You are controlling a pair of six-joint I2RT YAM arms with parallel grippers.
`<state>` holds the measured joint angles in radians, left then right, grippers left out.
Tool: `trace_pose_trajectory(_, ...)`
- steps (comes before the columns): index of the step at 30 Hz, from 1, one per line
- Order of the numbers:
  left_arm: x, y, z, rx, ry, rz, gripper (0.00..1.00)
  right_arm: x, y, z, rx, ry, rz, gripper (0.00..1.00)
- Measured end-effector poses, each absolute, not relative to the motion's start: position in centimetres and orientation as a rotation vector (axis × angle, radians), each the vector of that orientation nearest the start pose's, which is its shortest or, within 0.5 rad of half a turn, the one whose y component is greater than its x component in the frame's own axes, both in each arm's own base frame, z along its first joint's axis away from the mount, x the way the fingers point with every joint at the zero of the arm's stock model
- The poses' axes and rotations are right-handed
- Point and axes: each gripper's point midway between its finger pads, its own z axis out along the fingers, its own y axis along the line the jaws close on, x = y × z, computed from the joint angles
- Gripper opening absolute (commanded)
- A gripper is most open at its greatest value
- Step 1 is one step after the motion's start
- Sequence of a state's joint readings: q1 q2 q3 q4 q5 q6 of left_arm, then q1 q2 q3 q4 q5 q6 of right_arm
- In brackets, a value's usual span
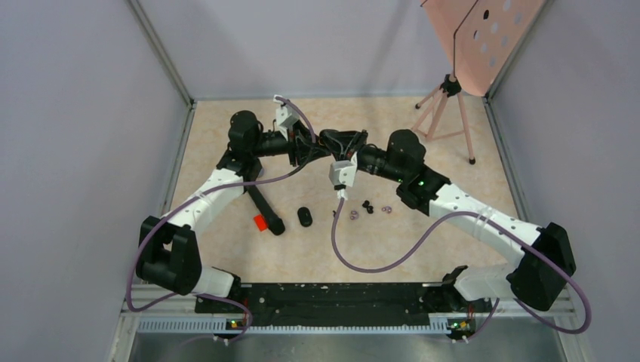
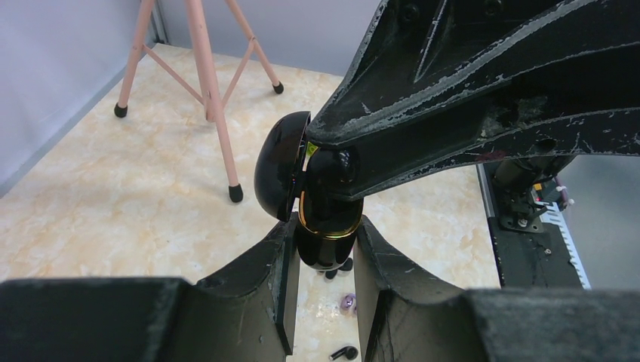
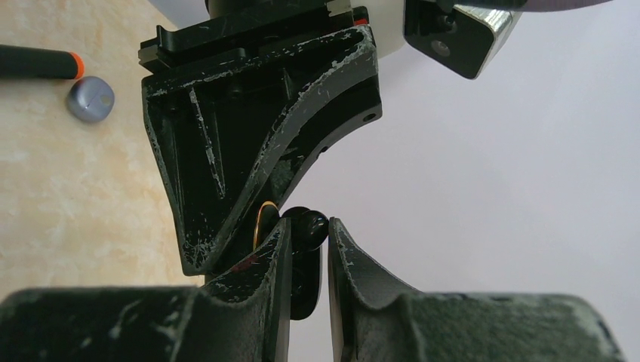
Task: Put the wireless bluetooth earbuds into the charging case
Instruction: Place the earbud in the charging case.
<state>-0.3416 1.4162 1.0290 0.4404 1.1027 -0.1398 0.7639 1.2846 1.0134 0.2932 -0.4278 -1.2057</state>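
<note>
Beige marbled bench (image 1: 453, 253); your left claw (image 2: 324, 241) clamps the glossy black gold-rimmed charging case (image 2: 278, 170) lid-open midair so your right claw (image 3: 305, 253), pinching a tiny black earbud (image 3: 309, 224), can seat it.

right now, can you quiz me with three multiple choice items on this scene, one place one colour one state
1. The gold-rimmed case is: A out of every view; B between the fingers of the left gripper; C lying loose, untouched.
2. The bud in the right gripper is: A black; B white; C purple.
3. The case's lid is: A shut; B missing; C open.
Answers: B, its fingers flank the case body; A, it shows glossy black between the pads; C, it stands swung aside.
</note>
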Motion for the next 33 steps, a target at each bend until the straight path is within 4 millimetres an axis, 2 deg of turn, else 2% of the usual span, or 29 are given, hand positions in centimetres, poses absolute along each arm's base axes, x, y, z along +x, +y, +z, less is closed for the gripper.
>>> trace_pose_trajectory(6, 30.5, -27.6, 30.4, 1.054, 1.304, -1.181, 0.0, 29.8, 33.9, 34.9, -1.487, 0.581, -0.003, 0.08)
trace_pose_trajectory(13, 30.5, -27.7, 30.0, 1.058, 1.304, -1.178, 0.0, 29.7, 33.8, 34.7, -1.522, 0.612, 0.018, 0.24)
trace_pose_trajectory(19, 30.8, -27.6, 29.9, 1.044, 1.308, -1.165, 0.0, 29.4, 33.7, 34.1, -1.563, 0.637, 0.038, 0.33)
trace_pose_trajectory(26, 30.6, -27.6, 29.4, 1.043, 1.321, -1.174, 0.0, 29.4, 33.7, 34.5, -1.58, 0.631, 0.029, 0.56)
trace_pose_trajectory(33, 30.5, -27.6, 29.2, 1.045, 1.323, -1.176, 0.0, 29.5, 33.5, 35.1, -1.58, 0.646, 0.027, 0.65)
